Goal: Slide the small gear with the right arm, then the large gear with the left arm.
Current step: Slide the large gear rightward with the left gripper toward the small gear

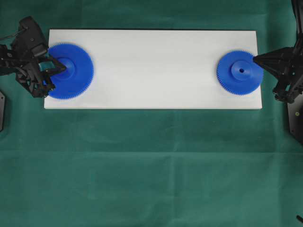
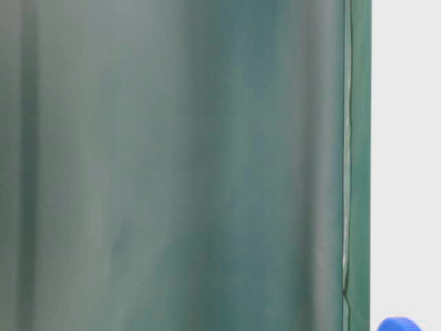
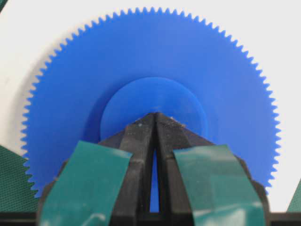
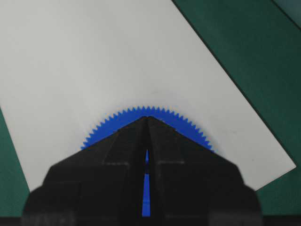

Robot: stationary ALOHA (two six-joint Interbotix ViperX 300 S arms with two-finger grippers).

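A: A dark green cloth (image 1: pixel 151 165) is spread over the table, and a flat white rectangular board (image 1: pixel 151 71) is laid on it. Where are the 2 gears placed?

B: The large gear (image 1: pixel 71 71), a bright blue plastic toothed disc with a raised round hub, is found at the board's left end, its teeth reaching the left edge. The small gear (image 1: pixel 240 72), a narrower bright blue toothed disc with a hub and centre hole, is set at the right end. The 2 are kept well apart.

A: How is the left pincer held?

B: The left arm's black pointed gripper (image 3: pixel 155 115) with teal patches is brought together, tips meeting over the hub of the large gear (image 3: pixel 150 84). Only a thin slit is left further back between the fingers (image 3: pixel 136 155). Whether the tips are pressed on the hub cannot be told.

A: And the right one?

B: The right arm's all-black gripper (image 4: pixel 147 118) is likewise closed to a point, at the near rim of the small gear (image 4: pixel 155 115). From overhead its tip (image 1: pixel 255 59) is seen at that gear's upper right teeth; contact cannot be confirmed.
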